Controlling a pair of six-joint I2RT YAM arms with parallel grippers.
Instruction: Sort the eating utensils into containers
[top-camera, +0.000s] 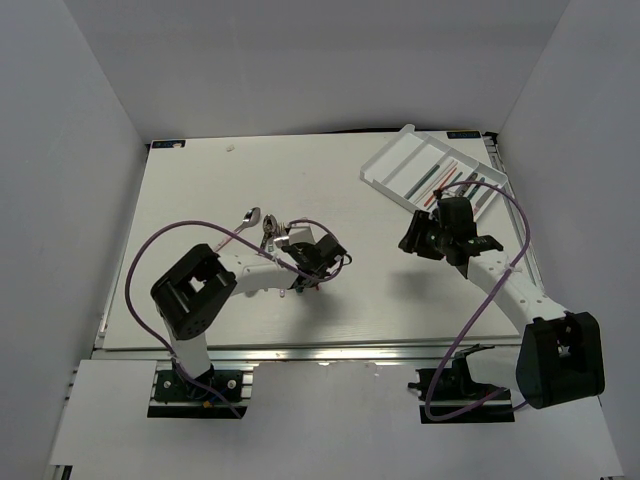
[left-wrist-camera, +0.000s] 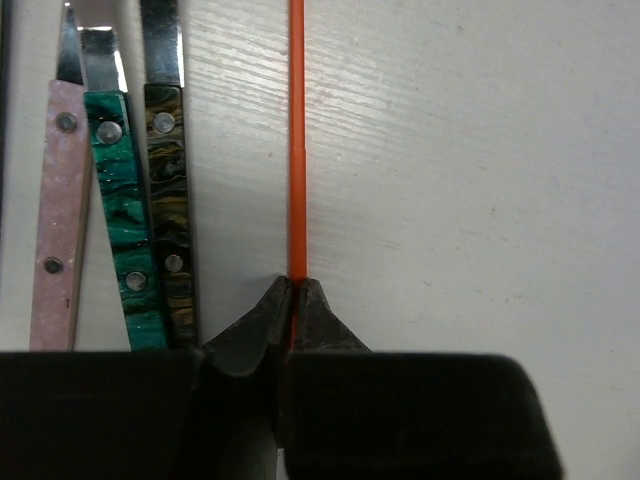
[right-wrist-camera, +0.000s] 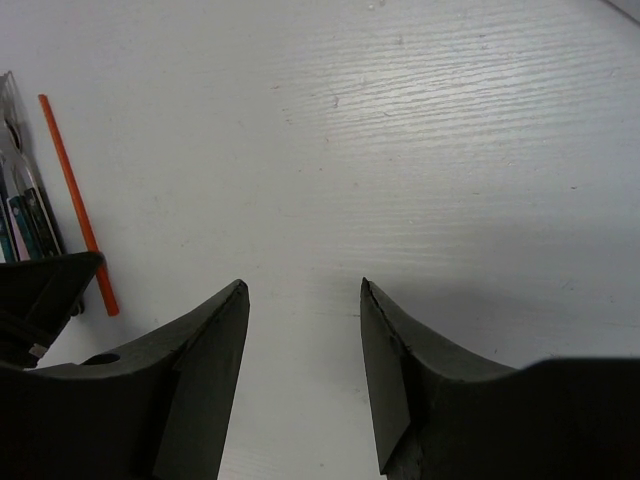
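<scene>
Orange chopstick (left-wrist-camera: 296, 140) in left pincer (left-wrist-camera: 296, 288); three handles (left-wrist-camera: 125, 200) beside

Bare table (left-wrist-camera: 480, 200) lies open on one side of the orange chopstick (left-wrist-camera: 297, 140) — on the other, a pink handle (left-wrist-camera: 58, 200), teal handle (left-wrist-camera: 125, 220) and dark handle (left-wrist-camera: 168, 200) crowd close — and it is bare beneath the right gripper (right-wrist-camera: 303, 290) too.

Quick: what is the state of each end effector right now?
Left end effector: closed on the thin orange chopstick.
Right end effector: open, holding nothing.
</scene>
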